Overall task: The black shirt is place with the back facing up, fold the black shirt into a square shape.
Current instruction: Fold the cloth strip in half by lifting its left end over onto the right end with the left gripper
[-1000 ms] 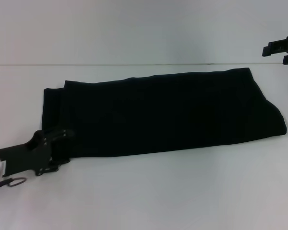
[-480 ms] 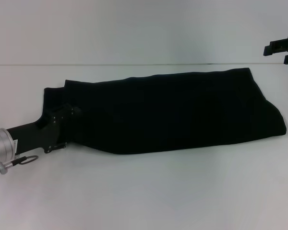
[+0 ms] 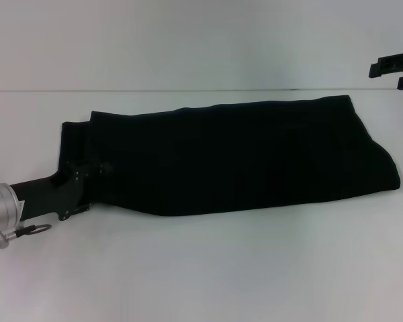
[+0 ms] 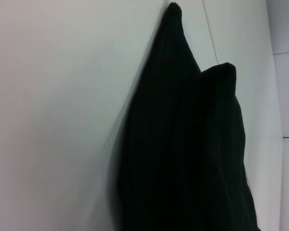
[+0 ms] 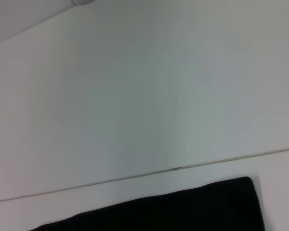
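Observation:
The black shirt (image 3: 242,157) lies on the white table as one long folded strip, running from left to right. Only plain black cloth shows. My left gripper (image 3: 97,171) sits at the strip's left end, open at the shirt's near left corner, which is drawn in off the table. Its fingertips merge with the dark cloth. The left wrist view looks along the black shirt (image 4: 192,144) toward its far end. My right gripper (image 3: 389,75) hangs open beyond the shirt's far right corner, apart from it. An edge of the black shirt (image 5: 183,211) shows in the right wrist view.
The white table (image 3: 221,268) spreads bare in front of the shirt. A thin seam line (image 3: 188,90) crosses the table just behind the shirt. The white table goes on beyond it.
My left gripper moved from the shirt's near left corner inward, and the corner came with it, so the near left edge now slants. The right arm has not moved.

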You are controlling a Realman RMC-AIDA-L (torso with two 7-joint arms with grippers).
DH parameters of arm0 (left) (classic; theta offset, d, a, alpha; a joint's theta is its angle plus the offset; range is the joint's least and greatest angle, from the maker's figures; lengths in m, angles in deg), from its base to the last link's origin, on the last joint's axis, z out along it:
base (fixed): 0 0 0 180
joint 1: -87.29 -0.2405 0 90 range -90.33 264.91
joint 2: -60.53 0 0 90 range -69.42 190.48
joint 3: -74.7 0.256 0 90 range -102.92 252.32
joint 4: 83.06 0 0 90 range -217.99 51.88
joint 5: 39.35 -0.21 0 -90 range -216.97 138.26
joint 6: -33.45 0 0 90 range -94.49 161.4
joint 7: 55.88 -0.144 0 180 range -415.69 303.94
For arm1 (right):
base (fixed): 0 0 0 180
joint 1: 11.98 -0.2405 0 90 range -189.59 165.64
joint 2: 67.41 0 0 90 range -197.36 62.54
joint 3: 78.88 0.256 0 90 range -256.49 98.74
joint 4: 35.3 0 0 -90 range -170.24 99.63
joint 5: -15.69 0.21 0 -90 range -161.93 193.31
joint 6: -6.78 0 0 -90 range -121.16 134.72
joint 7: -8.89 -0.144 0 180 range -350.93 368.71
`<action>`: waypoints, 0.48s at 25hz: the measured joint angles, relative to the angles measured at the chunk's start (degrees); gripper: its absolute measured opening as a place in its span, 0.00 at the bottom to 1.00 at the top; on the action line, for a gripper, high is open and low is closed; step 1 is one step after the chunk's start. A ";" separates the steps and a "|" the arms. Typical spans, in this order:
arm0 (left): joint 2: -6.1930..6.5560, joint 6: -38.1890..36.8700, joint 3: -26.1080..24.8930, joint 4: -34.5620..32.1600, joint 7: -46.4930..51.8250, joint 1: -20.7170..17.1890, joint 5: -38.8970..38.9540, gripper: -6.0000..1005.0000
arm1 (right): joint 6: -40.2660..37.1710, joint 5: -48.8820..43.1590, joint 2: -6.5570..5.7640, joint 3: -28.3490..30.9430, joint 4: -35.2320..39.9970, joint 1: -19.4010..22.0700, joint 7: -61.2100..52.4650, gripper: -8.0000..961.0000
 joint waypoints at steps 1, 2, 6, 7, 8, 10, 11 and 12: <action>-0.01 0.04 0.02 -0.01 -0.05 0.03 -0.05 0.82 | -0.03 0.02 -0.02 0.03 0.02 0.04 0.00 0.79; -0.01 0.06 0.04 -0.02 -0.07 0.05 -0.06 0.81 | -0.04 0.04 -0.06 0.05 0.06 0.07 0.00 0.79; -0.03 0.04 0.22 -0.09 -0.63 0.01 -0.10 0.53 | -0.79 0.89 -0.18 1.61 0.28 0.12 2.40 0.79; -0.04 -0.02 0.38 -0.09 -0.87 -0.01 -0.11 0.48 | -1.58 1.97 -0.18 2.68 0.32 0.18 4.49 0.79; -0.03 -0.04 0.44 -0.10 -0.98 0.00 -0.12 0.43 | -2.41 3.61 -0.18 3.96 0.35 0.36 6.40 0.79; -0.04 -0.14 0.61 -0.11 -1.41 0.06 -0.13 0.34 | -4.61 8.51 -0.17 7.06 0.39 1.24 11.08 0.79; -0.04 -0.23 0.62 -0.11 -1.59 0.10 -0.14 0.32 | -5.86 11.90 -0.17 8.62 0.40 1.98 13.64 0.79; -0.04 -0.28 0.62 -0.12 -1.71 0.11 -0.14 0.30 | -6.86 14.21 -0.17 9.64 0.40 2.67 15.51 0.79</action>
